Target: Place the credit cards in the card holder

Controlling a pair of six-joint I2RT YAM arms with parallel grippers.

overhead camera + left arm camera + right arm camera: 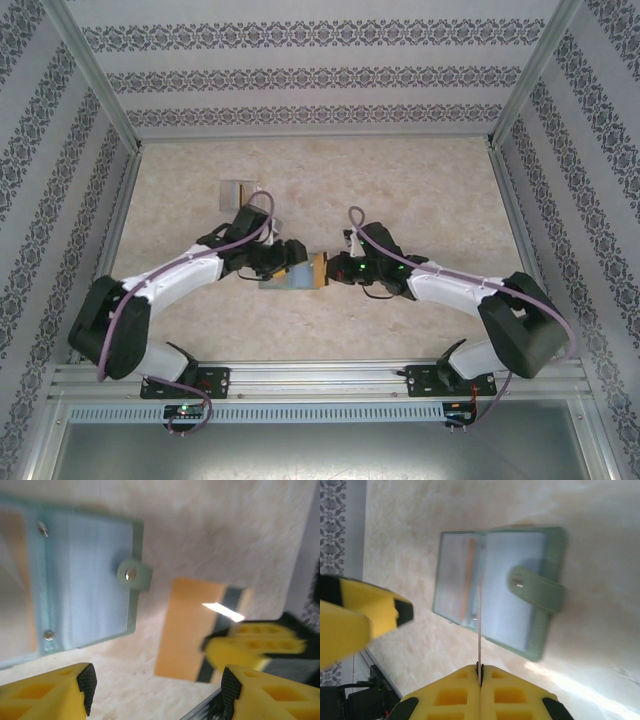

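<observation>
Where the two arms meet, a little nearer the near edge than the far edge of the pale table [420, 180], the work sits about midway between its left and right edges. The left arm [170, 275] reaches in from the near-left corner and the right arm [450, 285] from the near-right corner, their wrists facing each other.

The left gripper [157, 682] hangs above the tabletop with its jaws spread wide and nothing between them. The right gripper [480, 669] has its yellow fingers pressed together on the orange card [187, 630], pinching it by one end. From the right wrist the card is seen edge-on as a thin line running up from the closed pads.

The card holder [505, 570] lies open and flat on the table, inner leaves up, under the left gripper and just left of the card. Its two sage-green, blue-tinted leaves are spread like a book. An orange tint shows in one leaf; whether that is a card already in a pocket I cannot tell.

The held card is just beside the holder on the side of its snap strap [134, 575], with a strip of bare table showing between them. Whether the card's free end touches the table I cannot tell.

Well apart, toward the far edge and left of the middle, stands a small clear plastic stand [240, 190].
</observation>
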